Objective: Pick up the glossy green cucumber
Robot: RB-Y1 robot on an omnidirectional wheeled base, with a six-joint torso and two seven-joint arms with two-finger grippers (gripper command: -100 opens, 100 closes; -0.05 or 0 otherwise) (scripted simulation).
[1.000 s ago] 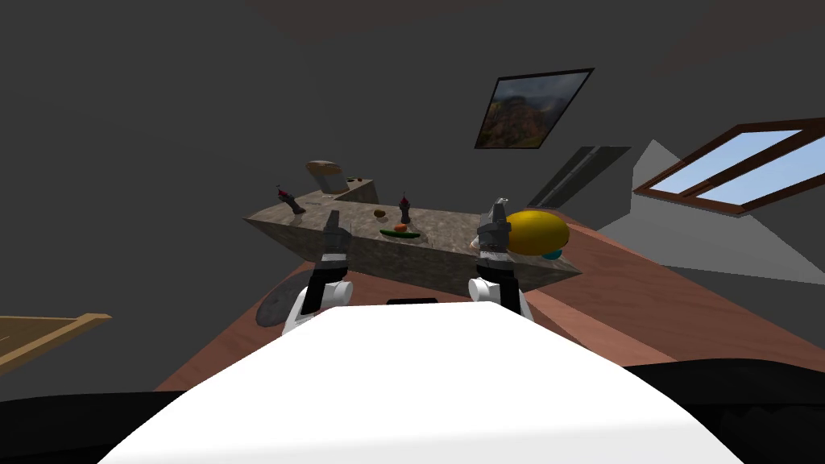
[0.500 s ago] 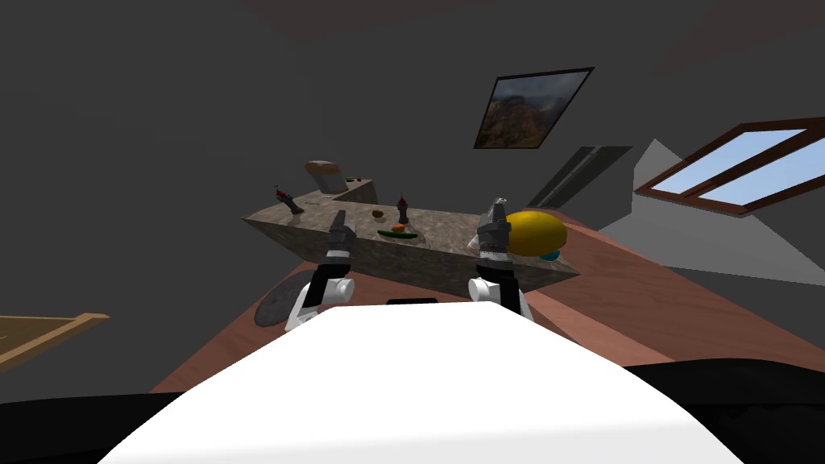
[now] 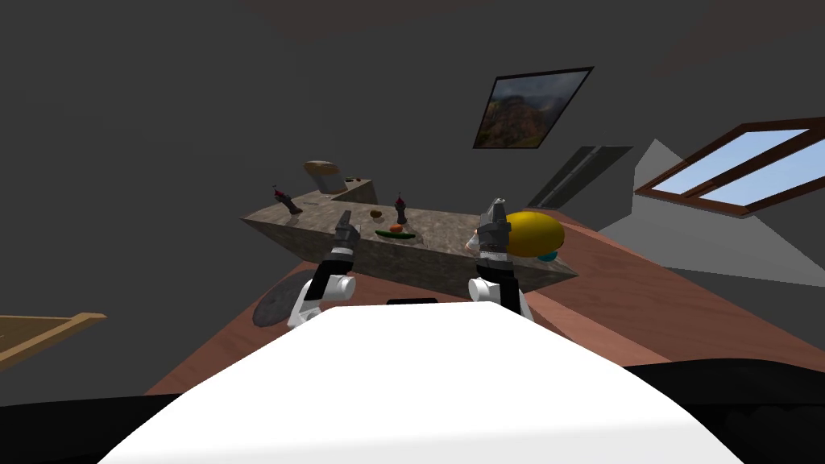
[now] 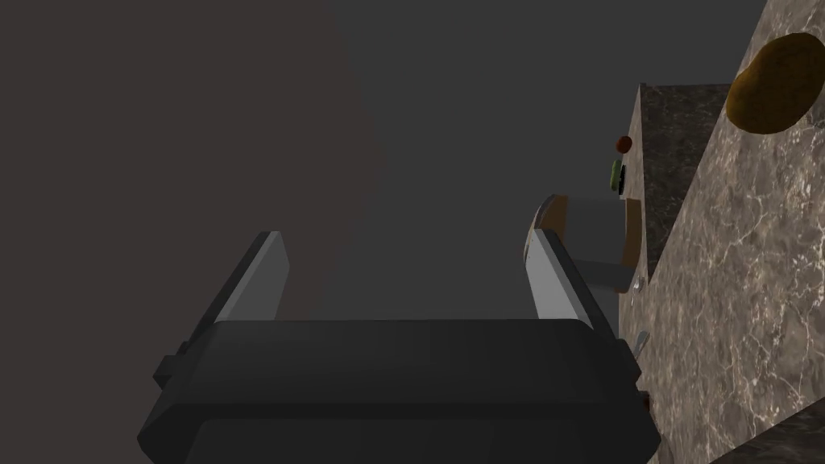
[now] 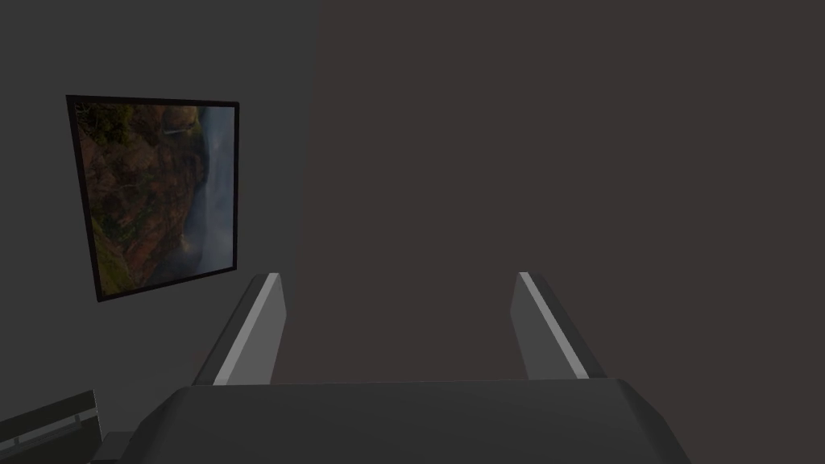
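A dark green cucumber [image 3: 395, 234] lies on the brown stone counter [image 3: 439, 234], just in front of an orange fruit [image 3: 395, 228]. My left gripper [image 3: 346, 219] is raised over the counter's near edge, left of the cucumber and apart from it; in the left wrist view it [image 4: 403, 254] stands open with nothing between its fingers [image 4: 550, 274]. My right gripper [image 3: 497, 206] is held up to the right of the cucumber, beside a yellow rounded object [image 3: 533, 232], and it [image 5: 399, 322] is open and empty.
Two dark bottles [image 3: 400, 209] [image 3: 285, 198] stand on the counter, with a brown potato [image 3: 376, 214] [image 4: 771, 83] between them. A bread box [image 3: 325, 175] [image 4: 586, 242] sits at the far end. Brown floor [image 3: 644, 290] runs along the counter's right side.
My left gripper has risen and moved right, toward the cucumber. The right arm has stayed put. The view has shifted slightly.
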